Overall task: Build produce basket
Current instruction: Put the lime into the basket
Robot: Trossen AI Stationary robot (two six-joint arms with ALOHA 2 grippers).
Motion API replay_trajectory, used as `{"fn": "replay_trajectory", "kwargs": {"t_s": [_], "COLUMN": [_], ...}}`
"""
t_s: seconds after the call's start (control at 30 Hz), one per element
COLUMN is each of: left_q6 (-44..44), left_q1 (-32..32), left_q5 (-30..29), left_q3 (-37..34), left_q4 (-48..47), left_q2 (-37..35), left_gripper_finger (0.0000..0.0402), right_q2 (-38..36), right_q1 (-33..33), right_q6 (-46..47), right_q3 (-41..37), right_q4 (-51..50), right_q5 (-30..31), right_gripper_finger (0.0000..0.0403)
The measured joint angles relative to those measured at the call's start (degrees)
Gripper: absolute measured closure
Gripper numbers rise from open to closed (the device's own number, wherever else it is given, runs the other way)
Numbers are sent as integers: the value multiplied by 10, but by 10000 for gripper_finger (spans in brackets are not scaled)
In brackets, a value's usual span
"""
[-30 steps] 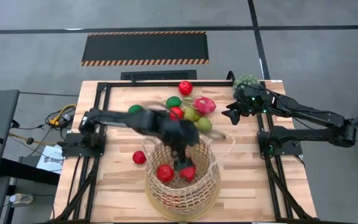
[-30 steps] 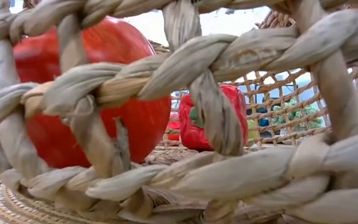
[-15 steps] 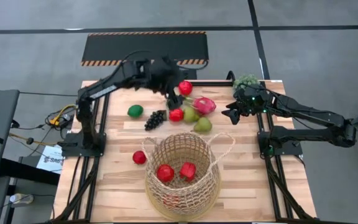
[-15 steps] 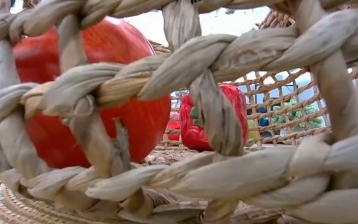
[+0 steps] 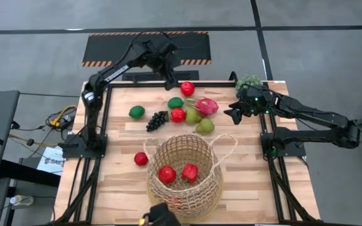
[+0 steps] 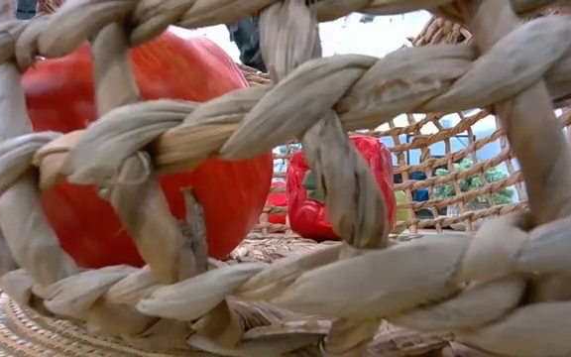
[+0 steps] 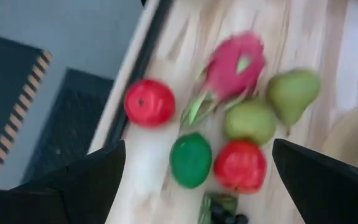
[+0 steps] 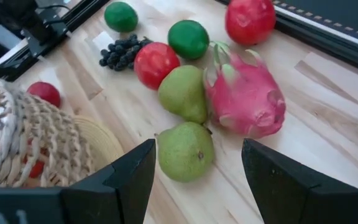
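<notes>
Overhead, the basket (image 5: 185, 177) sits at the near table (image 5: 105, 182) edge holding two red fruits (image 5: 166, 174); the left claw (image 5: 170, 79) hangs wide open and empty by the far edge, and the right claw (image 5: 231, 115) waits half open, empty, beside the dragon fruit (image 5: 207, 105). Low down, weave (image 6: 345, 188) fills the view before an apple (image 6: 157, 149). Left wrist: lime (image 7: 190, 160), pears (image 7: 249, 121). Right wrist: grapes (image 8: 122, 51), pear (image 8: 185, 151).

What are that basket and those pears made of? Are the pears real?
The basket looks like twisted tan natural fibre, matte and open-woven; the low view shows thick dry strands. The pears look like smooth, slightly glossy plastic or foam, evenly green, so probably toys.
</notes>
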Motion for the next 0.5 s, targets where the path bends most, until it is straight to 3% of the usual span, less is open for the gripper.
{"fn": "replay_trajectory", "kwargs": {"t_s": [0.23,0.5], "left_q6": [0,30], "left_q1": [17,-10], "left_q5": [37,-68], "left_q3": [-2,-2], "left_q4": [18,-39], "left_q2": [73,110], "left_gripper_finger": [10,10], "right_q2": [16,69], "right_q1": [-4,-5], "right_q6": [1,1], "right_q3": [0,0], "right_q4": [2,1], "right_q5": [14,16], "right_gripper_finger": [143,143]}}
